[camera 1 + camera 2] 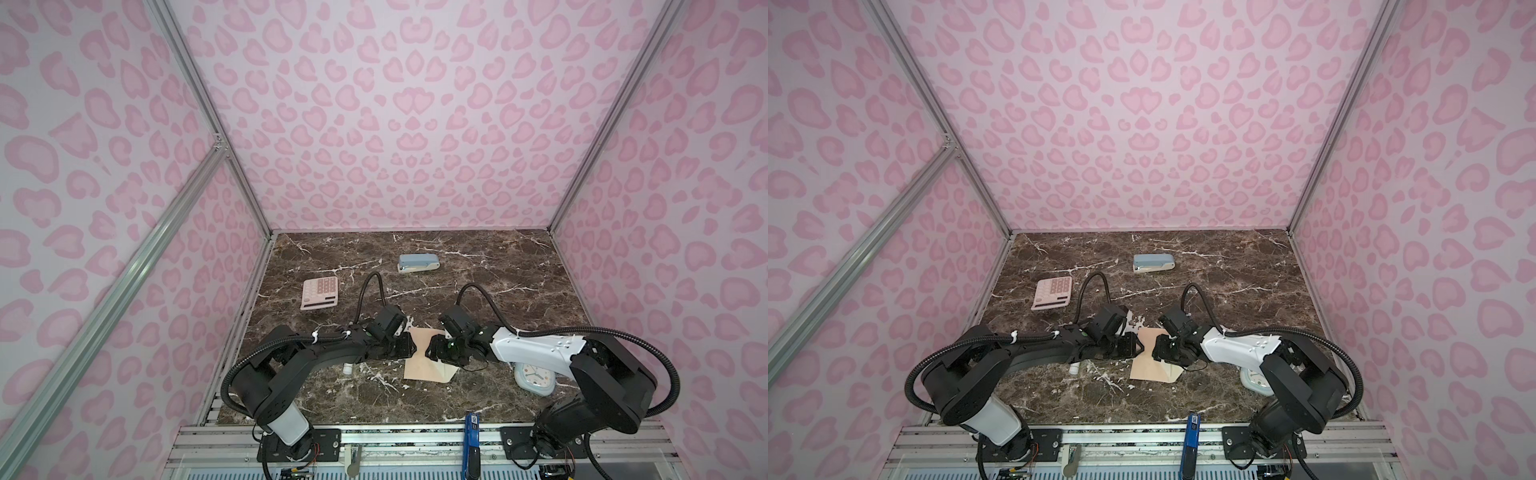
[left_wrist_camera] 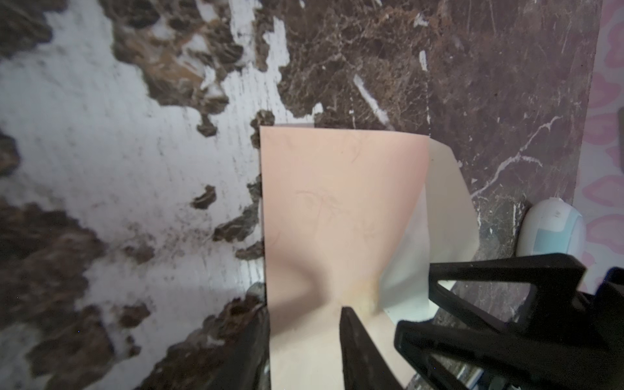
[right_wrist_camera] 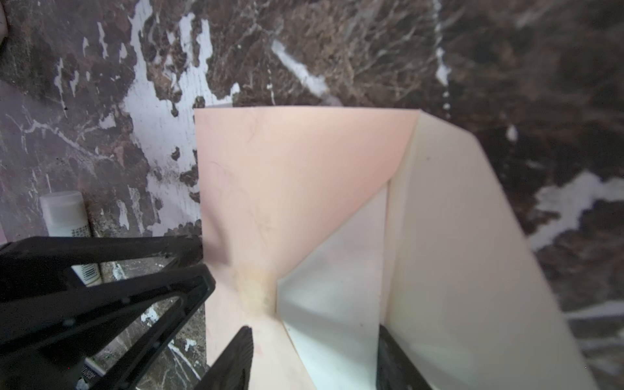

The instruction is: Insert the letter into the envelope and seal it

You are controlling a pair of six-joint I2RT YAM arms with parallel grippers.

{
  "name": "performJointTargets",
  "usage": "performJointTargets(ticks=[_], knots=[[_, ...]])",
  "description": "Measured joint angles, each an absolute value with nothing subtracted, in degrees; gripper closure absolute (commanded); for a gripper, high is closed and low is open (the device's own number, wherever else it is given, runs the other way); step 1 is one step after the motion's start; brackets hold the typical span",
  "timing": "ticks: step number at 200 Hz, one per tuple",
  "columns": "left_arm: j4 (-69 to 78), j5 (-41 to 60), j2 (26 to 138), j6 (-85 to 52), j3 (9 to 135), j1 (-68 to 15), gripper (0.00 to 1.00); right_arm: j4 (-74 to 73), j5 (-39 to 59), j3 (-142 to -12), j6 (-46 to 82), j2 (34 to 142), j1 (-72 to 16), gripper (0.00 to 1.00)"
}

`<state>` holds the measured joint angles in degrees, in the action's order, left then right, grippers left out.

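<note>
Envelope [image 1: 422, 368] lies flat under the half-open, empty left gripper [image 2: 304, 314] and right gripper [image 3: 315, 332], flap [image 3: 456, 236] raised outside the right jaws; sealing appears next, requiring the flap folded down.

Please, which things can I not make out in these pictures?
- Letter: wrist views, only partly; the rest is inside the envelope, which hides it.
- White tube: top views, mostly under the left arm.
- Clock: top views, partly under the right arm.
- Left gripper, right gripper: whether either pinches the paper; too small in top views, blurred in wrist views.
</note>
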<state>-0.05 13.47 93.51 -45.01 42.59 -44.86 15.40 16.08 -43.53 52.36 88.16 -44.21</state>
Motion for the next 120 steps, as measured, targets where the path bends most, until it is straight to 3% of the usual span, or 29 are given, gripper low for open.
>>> performJointTargets(ticks=[120], knots=[[-0.58, 13.47, 93.21, -45.01, 42.54, -44.91, 0.61, 16.56, 16.1, -45.3, 51.9, 89.17, -44.58, 0.42]])
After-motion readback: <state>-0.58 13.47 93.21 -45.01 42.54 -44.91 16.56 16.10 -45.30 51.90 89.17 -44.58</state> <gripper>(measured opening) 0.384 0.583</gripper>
